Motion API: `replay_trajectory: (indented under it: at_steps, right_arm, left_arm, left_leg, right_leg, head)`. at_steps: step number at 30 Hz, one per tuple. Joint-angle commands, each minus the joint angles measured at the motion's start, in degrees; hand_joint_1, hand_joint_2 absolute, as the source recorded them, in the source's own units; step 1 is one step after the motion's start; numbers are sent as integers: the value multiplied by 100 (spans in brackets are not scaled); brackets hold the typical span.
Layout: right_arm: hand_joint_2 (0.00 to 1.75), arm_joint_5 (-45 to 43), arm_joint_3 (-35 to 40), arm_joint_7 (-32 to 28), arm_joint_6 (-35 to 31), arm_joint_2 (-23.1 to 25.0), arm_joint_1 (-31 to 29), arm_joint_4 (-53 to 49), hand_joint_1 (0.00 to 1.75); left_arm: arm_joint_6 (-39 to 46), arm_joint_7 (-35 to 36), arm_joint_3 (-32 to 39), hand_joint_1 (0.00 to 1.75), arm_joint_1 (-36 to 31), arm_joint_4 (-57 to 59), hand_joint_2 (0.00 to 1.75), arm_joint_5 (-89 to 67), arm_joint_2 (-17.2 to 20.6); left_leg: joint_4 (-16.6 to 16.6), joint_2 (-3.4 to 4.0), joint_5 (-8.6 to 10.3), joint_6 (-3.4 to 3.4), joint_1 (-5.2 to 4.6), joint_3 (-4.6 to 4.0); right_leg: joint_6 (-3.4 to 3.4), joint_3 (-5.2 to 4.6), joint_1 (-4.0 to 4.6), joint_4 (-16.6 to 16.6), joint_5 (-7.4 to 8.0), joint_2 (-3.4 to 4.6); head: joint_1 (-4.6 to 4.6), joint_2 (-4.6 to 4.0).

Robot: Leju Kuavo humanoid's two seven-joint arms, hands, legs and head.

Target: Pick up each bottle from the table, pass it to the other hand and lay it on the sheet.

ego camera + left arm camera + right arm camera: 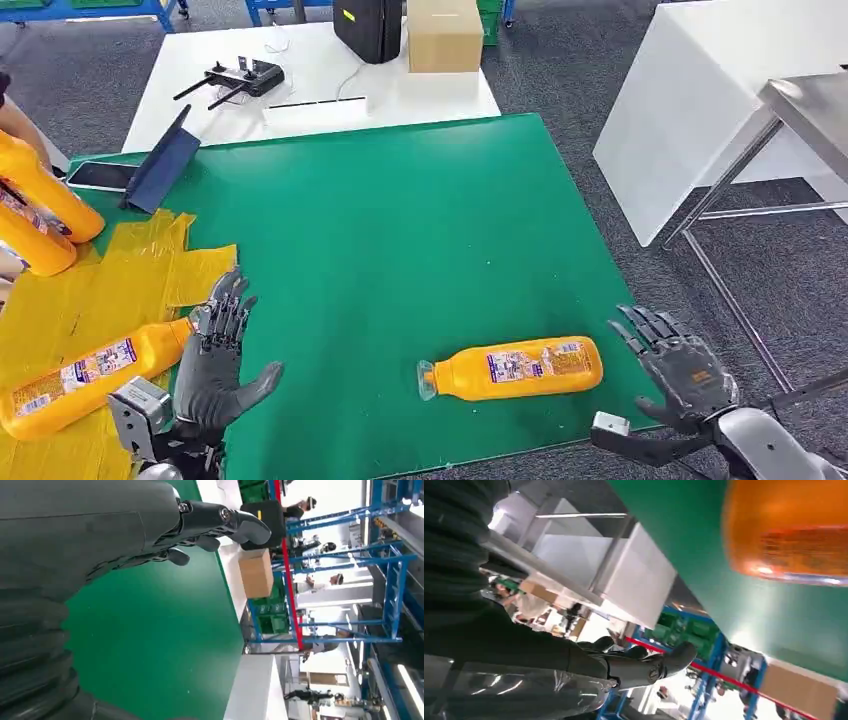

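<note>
An orange bottle (520, 368) with a clear cap lies on its side on the green table (400, 230), near the front edge. My right hand (680, 375) hovers open just right of its base, fingers spread; the right wrist view shows the bottle's base (789, 530) close by. A second orange bottle (90, 375) lies on the yellow sheet (100, 290) at the left. My left hand (220, 355) is open beside that bottle's neck, holding nothing. In the left wrist view its fingers (220, 522) hang over bare green.
Two more orange bottles (35, 205) stand at the far left edge of the sheet. At the table's back left sit a phone (100, 176) and a dark blue case (160, 160). Behind is a white table with a controller (240, 80) and cardboard box (445, 35). A steel table (810, 110) stands right.
</note>
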Motion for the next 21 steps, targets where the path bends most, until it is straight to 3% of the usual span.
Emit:
replay_trajectory:
  at_steps: [1,4,10,16,21]
  right_arm:
    - [175,-87,310,-347,379,521,-1223,2070,0]
    - [175,449,756,-282,-10,1061,-1761,2950,0]
    - [175,560,1244,-352,-152,1517,-2220,3440,0]
    - [175,532,1530,-451,-333,1950,-2460,3711,0]
    - [175,533,1562,-452,-329,2003,-2474,3729,0]
  left_arm:
    - [-56,33,-400,0,-272,576,175,110,221]
    - [-57,86,-413,0,-279,580,175,174,191]
    - [-85,84,-491,0,-365,637,175,196,157]
    - [-132,92,-548,0,-448,652,175,192,148]
    - [-137,93,-553,0,-462,651,175,191,147]
  left_leg:
    - [-14,-1,2,-7,12,26]
    - [-25,-5,6,-11,19,45]
    - [-16,4,3,-8,19,38]
    - [-8,4,6,-3,24,38]
    - [-8,-5,7,-6,28,47]
  right_leg:
    - [-2,29,9,-24,10,17]
    - [-7,48,16,-41,15,23]
    - [-6,36,16,-24,9,28]
    - [-2,31,25,-13,8,18]
    - [-4,47,27,-16,8,17]
  head:
    - [2,0]
    - [0,0]
    - [-2,0]
    - [2,0]
    - [0,0]
